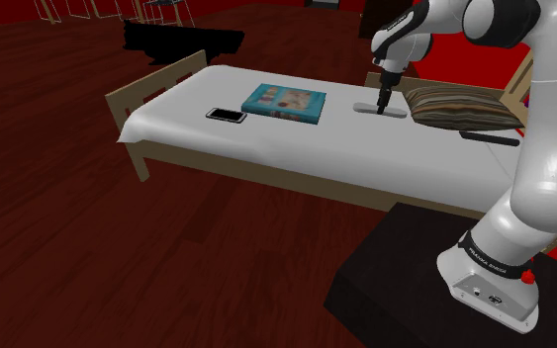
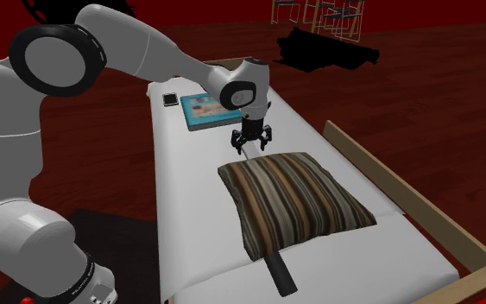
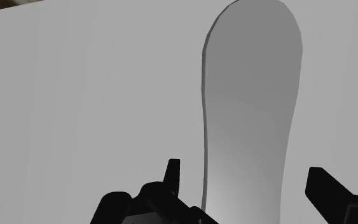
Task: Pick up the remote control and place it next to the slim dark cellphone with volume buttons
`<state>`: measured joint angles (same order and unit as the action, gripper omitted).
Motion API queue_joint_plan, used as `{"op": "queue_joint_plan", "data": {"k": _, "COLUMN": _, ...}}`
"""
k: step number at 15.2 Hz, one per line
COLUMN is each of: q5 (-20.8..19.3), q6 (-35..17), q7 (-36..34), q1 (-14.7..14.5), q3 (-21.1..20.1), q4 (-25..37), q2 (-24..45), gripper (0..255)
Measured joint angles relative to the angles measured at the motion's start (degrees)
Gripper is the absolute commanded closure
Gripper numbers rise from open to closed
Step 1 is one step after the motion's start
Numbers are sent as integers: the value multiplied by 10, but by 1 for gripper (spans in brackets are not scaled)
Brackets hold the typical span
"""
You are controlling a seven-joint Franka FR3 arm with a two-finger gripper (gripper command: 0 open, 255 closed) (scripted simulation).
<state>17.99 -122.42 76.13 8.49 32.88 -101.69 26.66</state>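
Note:
The remote control (image 1: 380,109) is a flat, pale grey, elongated shape (image 3: 250,108) lying on the white bed sheet, just beside the striped pillow (image 1: 461,106). My black gripper (image 1: 383,101) hangs directly over it, pointing down. In the wrist view the gripper (image 3: 250,181) is open, one finger on each side of the remote's near end, with a small gap at each finger. The slim dark cellphone (image 1: 227,116) lies flat towards the shoulder view's left, beside a teal book (image 1: 284,102). In the second exterior view the gripper (image 2: 251,142) stands between the pillow (image 2: 293,203) and the book (image 2: 205,110).
The bed (image 1: 167,124) has a low wooden rail at each end. A black elongated object (image 2: 280,272) lies on the sheet on the far side of the pillow from the remote. Dark wooden floor surrounds the bed; chair legs and a black area lie far back.

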Motion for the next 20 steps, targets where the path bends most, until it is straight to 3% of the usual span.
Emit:
{"op": "queue_joint_plan", "data": {"k": 1, "q5": 0, "q6": 0, "q7": 0, "q1": 0, "q3": 0, "q4": 0, "q2": 0, "gripper": 0}}
{"op": "queue_joint_plan", "data": {"k": 2, "q5": 0, "q6": 0, "q7": 0, "q1": 0, "q3": 0, "q4": 0, "q2": 0, "gripper": 255}}
{"op": "queue_joint_plan", "data": {"k": 12, "q5": 0, "q6": 0, "q7": 0, "q1": 0, "q3": 0, "q4": 0, "q2": 0, "gripper": 255}}
{"op": "queue_joint_plan", "data": {"k": 20, "q5": -19, "q6": 41, "q7": -13, "q1": -7, "q3": 10, "q4": 20, "q2": -26, "gripper": 255}}
